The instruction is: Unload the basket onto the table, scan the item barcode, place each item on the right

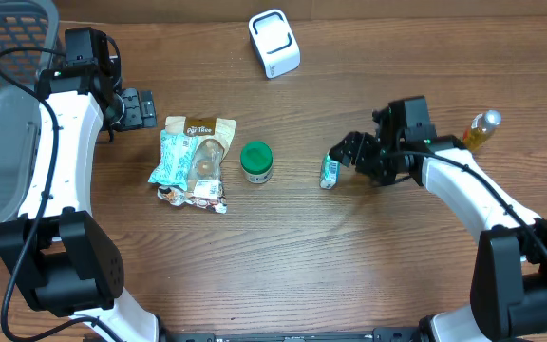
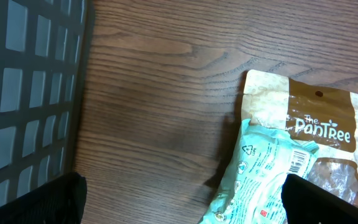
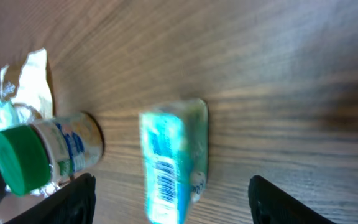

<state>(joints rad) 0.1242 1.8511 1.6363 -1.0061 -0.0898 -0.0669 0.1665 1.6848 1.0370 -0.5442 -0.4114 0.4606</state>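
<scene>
Grey basket [image 1: 8, 38] sat at the table's left edge, and the left gripper [image 1: 143, 107] hung between it and the snack pouches [image 1: 193, 152] with fingers spread wide on nothing, likely idling clear of the work. White scanner [image 1: 274, 43] stood at the far edge, well apart from the green-lidded jar [image 1: 256, 161] and the small teal box [image 1: 330, 172]. The box rested on the table, barcode facing the right wrist camera, between the spread fingers of the right gripper [image 1: 346, 152], which didn't touch it, so it wasn't held and the scan looked not yet done.
</scene>
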